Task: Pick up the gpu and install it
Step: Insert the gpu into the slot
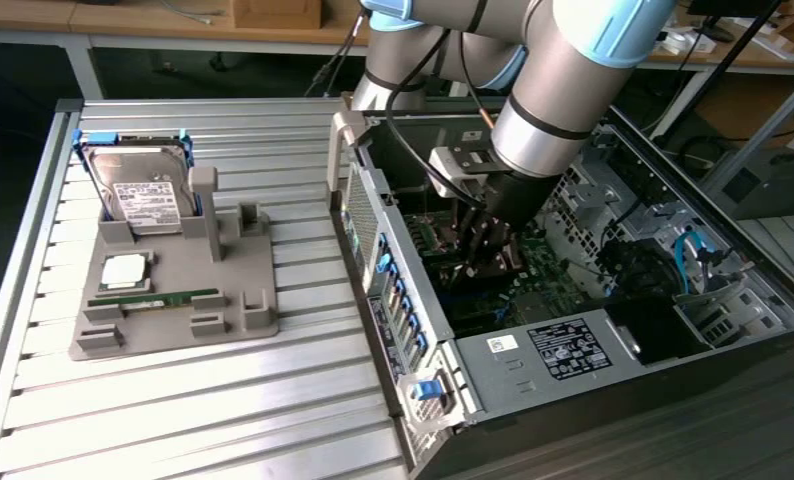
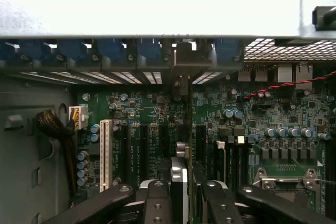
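Note:
My gripper [image 2: 184, 188] is down inside the open computer case [image 1: 404, 300], just above the green motherboard [image 2: 152, 119]. In the wrist view its two black fingers [image 2: 157, 195] are shut on the gpu [image 2: 178, 170], which I see edge-on as a thin upright card. The card's metal end bracket [image 2: 181, 64] reaches the row of rear slot openings in the case wall. The card stands over the dark expansion slots, to the right of the white slot [image 2: 103, 153] and the black ones beside it. In the exterior view the gripper [image 1: 488, 262] hangs low over the board under the grey arm.
A grey fixture tray [image 1: 170, 320] on the slatted table holds a silver hard drive [image 1: 148, 190], a processor chip [image 1: 124, 268] and a long green memory stick [image 1: 157, 298]. Inside the case are the processor socket [image 2: 286, 182], a red-black cable [image 2: 294, 85] and the power supply [image 1: 557, 345].

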Controlling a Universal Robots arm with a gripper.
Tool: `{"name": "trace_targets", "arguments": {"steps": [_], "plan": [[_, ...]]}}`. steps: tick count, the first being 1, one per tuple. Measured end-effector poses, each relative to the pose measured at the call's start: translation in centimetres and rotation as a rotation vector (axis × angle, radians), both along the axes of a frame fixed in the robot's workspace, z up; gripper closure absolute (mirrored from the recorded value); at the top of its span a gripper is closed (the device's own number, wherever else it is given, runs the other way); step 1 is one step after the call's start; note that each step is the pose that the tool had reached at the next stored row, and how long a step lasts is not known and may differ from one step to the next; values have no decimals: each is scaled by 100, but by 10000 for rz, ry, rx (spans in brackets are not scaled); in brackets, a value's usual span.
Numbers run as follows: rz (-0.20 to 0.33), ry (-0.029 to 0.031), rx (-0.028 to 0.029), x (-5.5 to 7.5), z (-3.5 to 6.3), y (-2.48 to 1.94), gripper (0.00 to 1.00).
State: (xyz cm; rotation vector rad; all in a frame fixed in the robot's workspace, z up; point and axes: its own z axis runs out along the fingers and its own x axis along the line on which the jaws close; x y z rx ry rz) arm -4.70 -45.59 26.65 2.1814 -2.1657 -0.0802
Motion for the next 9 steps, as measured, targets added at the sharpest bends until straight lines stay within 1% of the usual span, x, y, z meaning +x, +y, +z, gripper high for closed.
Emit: {"name": "trace_targets", "arguments": {"steps": [6,9], "plan": [[2,0,-4,0,-6,0,73],[4,-1,-19,1,-9,1,73]]}}
